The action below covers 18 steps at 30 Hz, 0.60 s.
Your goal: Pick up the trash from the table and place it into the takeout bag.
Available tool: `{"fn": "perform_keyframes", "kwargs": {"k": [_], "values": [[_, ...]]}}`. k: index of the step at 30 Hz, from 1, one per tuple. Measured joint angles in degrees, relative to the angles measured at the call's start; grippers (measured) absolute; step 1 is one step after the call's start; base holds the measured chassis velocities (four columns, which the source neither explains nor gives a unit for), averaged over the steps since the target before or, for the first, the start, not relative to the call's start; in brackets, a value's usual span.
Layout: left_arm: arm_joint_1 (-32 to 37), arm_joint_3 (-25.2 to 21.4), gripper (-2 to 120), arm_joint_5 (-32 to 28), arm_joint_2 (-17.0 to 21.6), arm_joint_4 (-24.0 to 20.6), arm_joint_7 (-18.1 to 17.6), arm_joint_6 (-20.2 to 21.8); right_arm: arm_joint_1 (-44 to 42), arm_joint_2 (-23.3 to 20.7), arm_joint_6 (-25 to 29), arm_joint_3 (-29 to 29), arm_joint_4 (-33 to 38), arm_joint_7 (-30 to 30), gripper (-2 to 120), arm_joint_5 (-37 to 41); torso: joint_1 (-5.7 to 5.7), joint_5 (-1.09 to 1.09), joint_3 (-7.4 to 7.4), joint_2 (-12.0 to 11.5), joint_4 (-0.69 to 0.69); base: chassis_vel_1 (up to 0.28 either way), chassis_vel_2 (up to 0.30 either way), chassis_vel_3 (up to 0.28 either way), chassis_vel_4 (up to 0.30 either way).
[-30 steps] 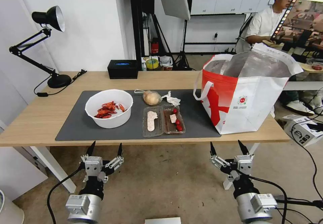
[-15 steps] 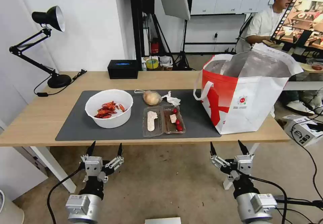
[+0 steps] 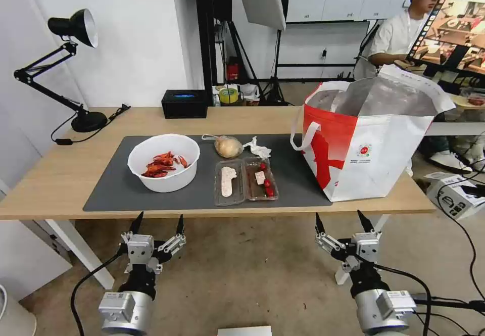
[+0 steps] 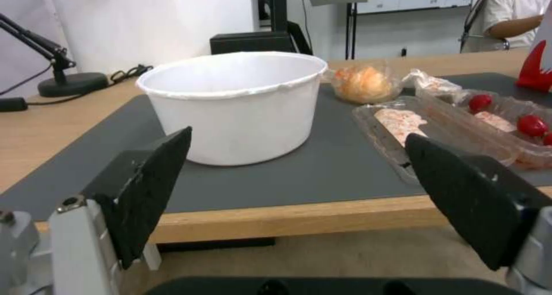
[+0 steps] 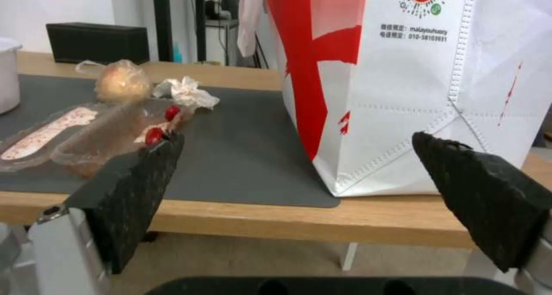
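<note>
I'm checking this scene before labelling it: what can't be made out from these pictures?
- Inside of the takeout bag: head view shows foil lining only; its walls hide the bottom.
- Bowl contents: in the left wrist view, its wall hides them.
- Yellowish lump in the knotted bag: too small and wrapped to identify.
- Bag's small print: too small to read surely.
</note>
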Motion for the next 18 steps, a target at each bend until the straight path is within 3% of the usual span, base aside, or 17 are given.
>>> {"fn": "perform_keyframes", "kwargs": {"k": [10,13,14,15,16,18], "values": [[-0.73,-0.03,100,-1.42,0.06,-0.60,-0.70,1.81,0.57,-0.90,-1.05,0.22,0.14,-0.04,100,0.91,0.00,0.01,0.00,0.00,0.00,0.000,0.000,0.000,0.000],[-2.45,-0.18,100,-4.27,0.26,-2.15,-2.43,5.44,2.38,-3.43,-4.49,1.16,0.99,-0.27,100,3.61,0.00,0.01,0.00,0.00,0.00,0.000,0.000,0.000,0.000],[-3.93,-0.29,100,-6.87,0.43,-3.51,-4.00,8.87,3.96,-5.68,-7.61,1.99,1.72,-0.51,100,6.06,0.00,0.01,0.00,0.00,0.00,0.000,0.000,0.000,0.000],[-3.93,-0.29,100,-6.87,0.43,-3.51,-4.00,8.87,3.96,-5.68,-7.61,1.99,1.72,-0.51,100,6.06,0.00,0.01,0.00,0.00,0.00,0.000,0.000,0.000,0.000],[-5.67,-0.43,100,-9.85,0.63,-5.03,-5.77,12.65,5.84,-8.30,-11.19,2.90,2.61,-0.82,100,8.87,0.00,0.01,0.01,0.00,0.00,0.000,0.000,0.000,0.000],[-6.34,-0.46,100,-11.01,0.71,-5.64,-6.46,14.15,6.48,-9.30,-12.60,3.28,2.93,-0.92,100,9.97,0.00,0.01,0.01,0.00,0.00,0.000,0.000,0.000,0.000]]}}
